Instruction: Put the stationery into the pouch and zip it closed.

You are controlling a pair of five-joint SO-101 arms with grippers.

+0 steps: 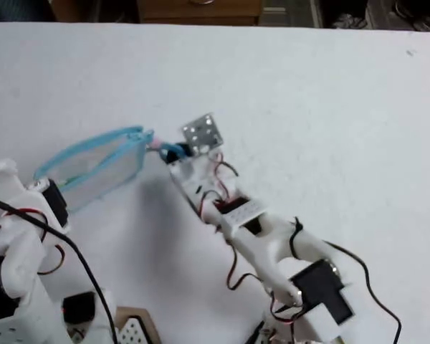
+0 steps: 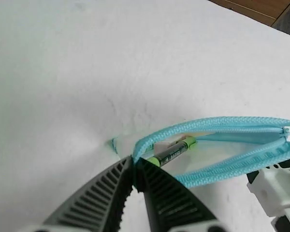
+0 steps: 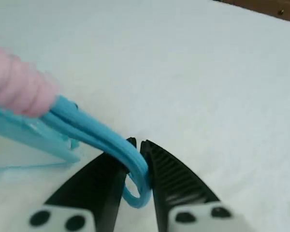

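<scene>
Both tools tension the pouch (image 1: pixel 104 168) for zipping: left tool (image 2: pixel 134 170) pinches its eight-o'clock end, right tool (image 3: pixel 137 144) its two-o'clock loop (image 3: pixel 102 136).

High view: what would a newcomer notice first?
An open clear pouch with blue trim lies left of centre on the white table, held at both ends. The left claw pinches one end, the right claw grips a blue loop at the other; a green pen lies inside.
</scene>
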